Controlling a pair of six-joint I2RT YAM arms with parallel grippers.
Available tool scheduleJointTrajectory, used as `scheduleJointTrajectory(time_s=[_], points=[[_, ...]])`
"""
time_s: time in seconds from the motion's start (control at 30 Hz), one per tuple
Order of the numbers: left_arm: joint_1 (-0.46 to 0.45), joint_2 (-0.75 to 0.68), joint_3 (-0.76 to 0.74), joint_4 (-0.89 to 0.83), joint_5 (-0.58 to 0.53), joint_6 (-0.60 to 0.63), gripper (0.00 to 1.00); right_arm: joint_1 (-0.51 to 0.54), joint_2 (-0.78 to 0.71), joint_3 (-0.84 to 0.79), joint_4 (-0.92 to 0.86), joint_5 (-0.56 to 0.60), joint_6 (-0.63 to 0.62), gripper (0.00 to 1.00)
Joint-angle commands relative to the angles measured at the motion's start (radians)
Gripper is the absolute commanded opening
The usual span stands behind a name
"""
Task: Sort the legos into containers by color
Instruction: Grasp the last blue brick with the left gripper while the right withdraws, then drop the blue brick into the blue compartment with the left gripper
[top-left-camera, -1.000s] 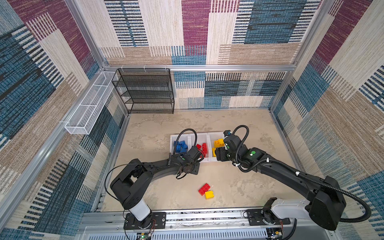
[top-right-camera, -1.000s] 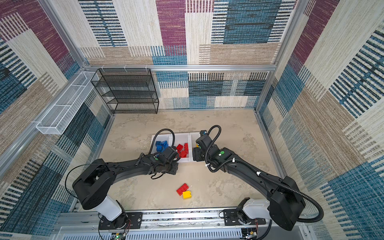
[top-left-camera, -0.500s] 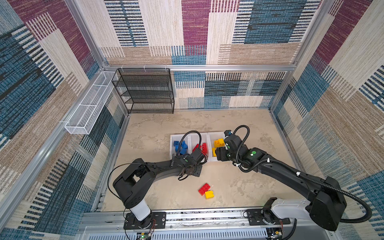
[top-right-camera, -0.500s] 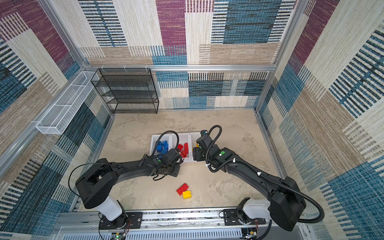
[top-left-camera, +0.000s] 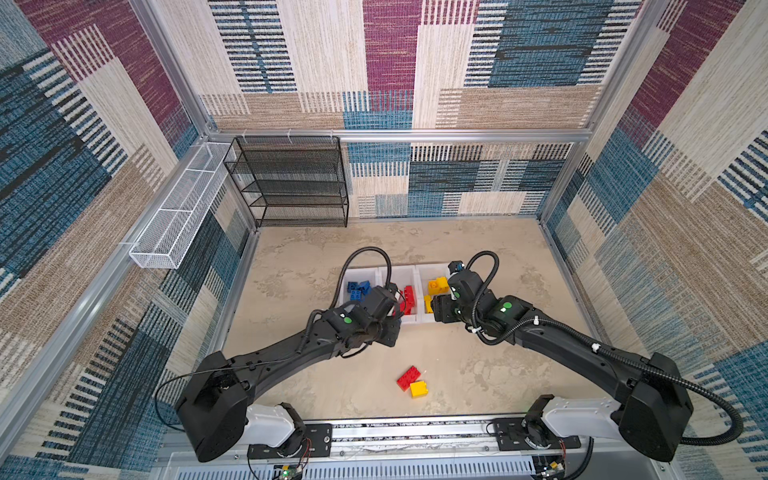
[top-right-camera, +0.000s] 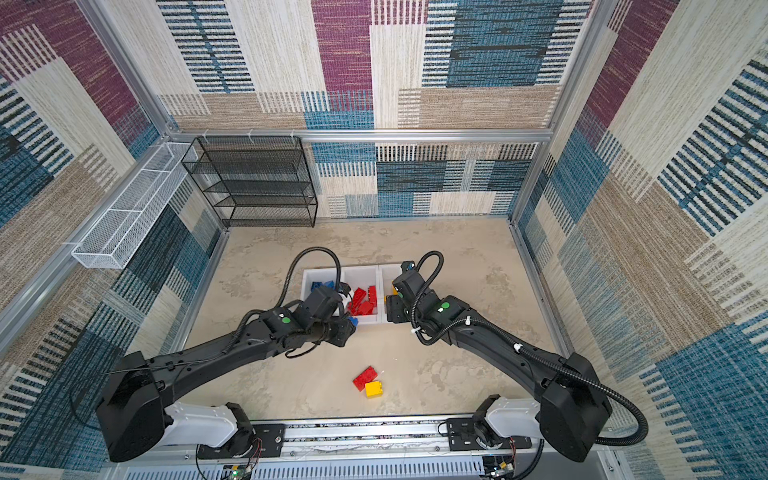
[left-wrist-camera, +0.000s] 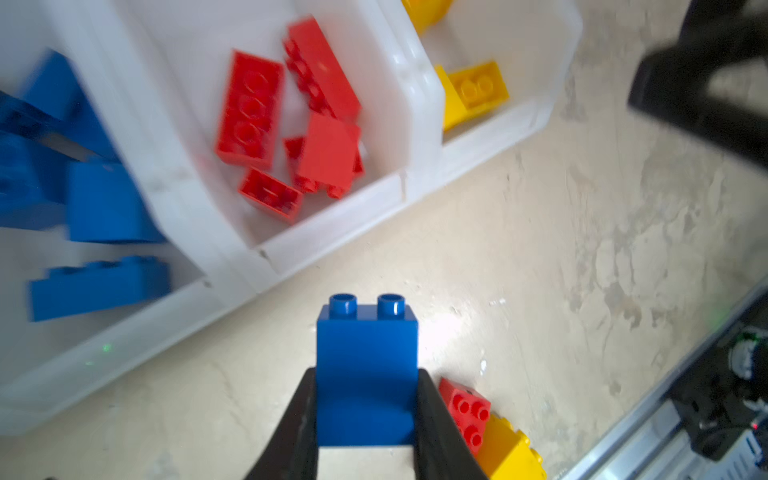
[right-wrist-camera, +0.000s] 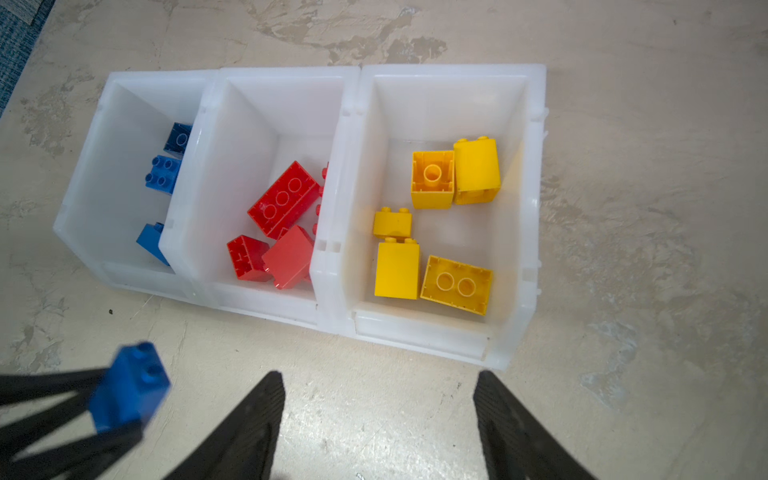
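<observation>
**Blue brick held short of the bins**

Left hand (left-wrist-camera: 367, 399) clenched on a blue brick (left-wrist-camera: 365, 345) just before the containers' (right-wrist-camera: 349, 112) front wall, near the blue–red divider; a careless release could have dropped it among the red legos (left-wrist-camera: 249, 108); right hand (right-wrist-camera: 377, 376) stood released, empty; mottled beige tabletop (top-left-camera: 478, 374), patchwork-woven walls.

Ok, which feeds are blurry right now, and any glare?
Left wrist view: bins motion-smeared, held blue brick sharp, glare patch on the table beside it. Right wrist view: crisp, except that blue brick. Both top views: sharp, evenly lit.
</observation>
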Motion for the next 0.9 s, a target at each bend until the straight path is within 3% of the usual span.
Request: scheduleJointTrajectory(time_s=[0.0, 0.23, 0.4, 0.53, 0.7, 0.87], points=[[0.101, -0.034, 0.017, -0.058, -0.027, 0.064, 0.26, 0.001, 0.001, 0.007, 0.015, 0.0, 0.008, 0.74], [0.291, 0.085, 0.04, -0.019, -0.004, 0.115, 0.26, 0.001, -0.022, -0.007, 0.017, -0.002, 0.017, 0.74], [0.308, 0.174, 0.091, -0.041, -0.051, 0.119, 0.27, 0.002, -0.044, -0.014, -0.002, 0.011, 0.02, 0.74], [0.309, 0.202, 0.104, -0.047, -0.069, 0.119, 0.34, 0.002, -0.059, -0.022, -0.006, 0.015, 0.021, 0.75], [0.31, 0.198, 0.101, -0.057, -0.094, 0.112, 0.52, 0.001, -0.054, -0.018, -0.008, 0.015, 0.02, 0.76], [0.314, 0.174, 0.083, -0.062, -0.102, 0.108, 0.55, 0.001, -0.049, -0.01, -0.008, 0.011, 0.013, 0.76]])
